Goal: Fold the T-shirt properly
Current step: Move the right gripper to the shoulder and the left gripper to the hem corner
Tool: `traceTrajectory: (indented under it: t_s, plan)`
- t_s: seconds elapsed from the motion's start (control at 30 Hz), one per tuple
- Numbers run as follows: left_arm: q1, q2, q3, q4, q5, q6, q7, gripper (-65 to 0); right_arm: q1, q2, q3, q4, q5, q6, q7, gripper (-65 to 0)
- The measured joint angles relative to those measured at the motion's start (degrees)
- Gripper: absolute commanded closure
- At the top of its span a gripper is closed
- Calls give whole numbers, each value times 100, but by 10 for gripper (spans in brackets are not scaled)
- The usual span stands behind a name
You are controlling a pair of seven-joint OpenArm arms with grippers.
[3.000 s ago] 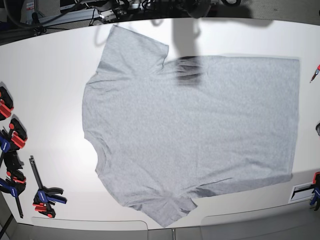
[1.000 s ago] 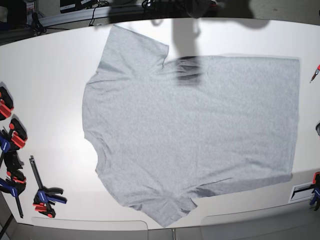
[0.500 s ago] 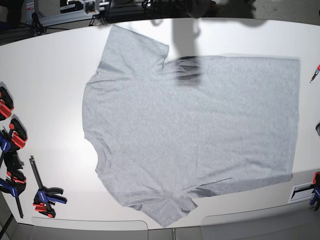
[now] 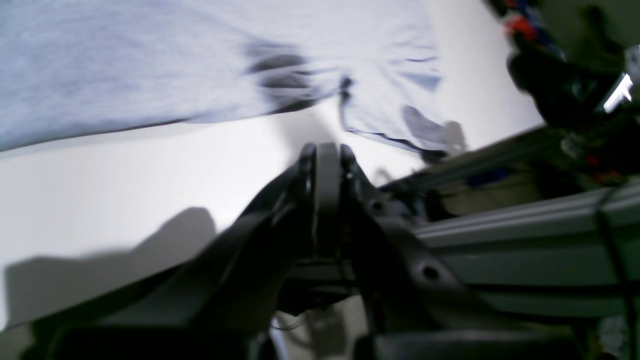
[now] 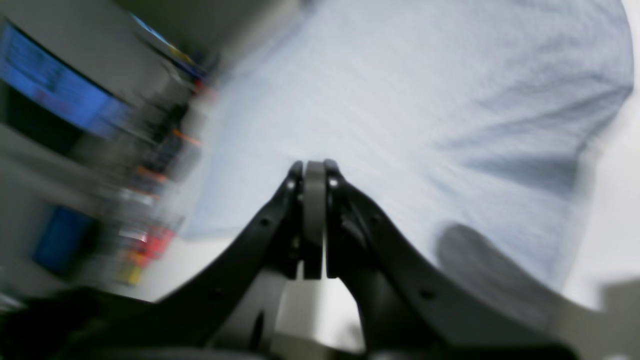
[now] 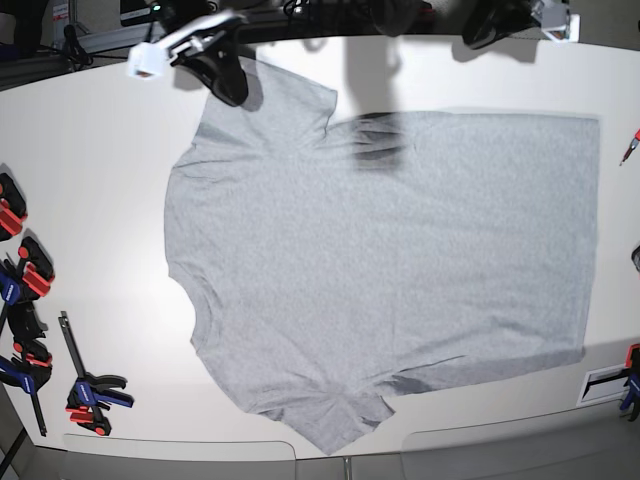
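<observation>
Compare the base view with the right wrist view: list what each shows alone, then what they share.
Only the base view shows the whole T-shirt spread flat on the white table, both sleeves, the straight hem on the right, and the red and blue clamps at the table's left edge. It also shows the left gripper at the top edge.

Only the right wrist view shows the right gripper close up, shut and holding nothing, plus a blurred blue screen.

Both show the shirt's grey cloth, the table and the right gripper.
</observation>
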Motion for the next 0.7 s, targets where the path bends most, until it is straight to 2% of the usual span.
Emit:
traceTrajectory:
  t_s: [0.1, 0.2, 0.27, 0.37, 0.57, 0.7]
  plan:
    - [-92, 15, -175, -59, -531, 22, 560, 0, 160, -210, 911, 2, 1255, -4, -717, 0]
    - [-118, 11, -286, -76, -992, 20, 636, 0, 273, -212, 1742, -66, 2433, -15, -1495, 0]
    - [-146, 13, -286, -74, -1174, 20, 769, 0, 323, -195, 2050, -267, 2859, -13, -1843, 0]
    - [-232, 15, -286, -76, -1176, 20, 896, 0, 313, -197, 2146, -708, 3134, 4, -1899, 0]
    - [-306, 26, -286, -74, -1198, 20, 890, 0, 831, -223, 2131, -2277, 3239, -33, -1908, 0]
    - [-306, 28, -286, -74, -1058, 20, 890, 0, 1075, -219, 2138, -2745, 3121, -55, -1744, 0]
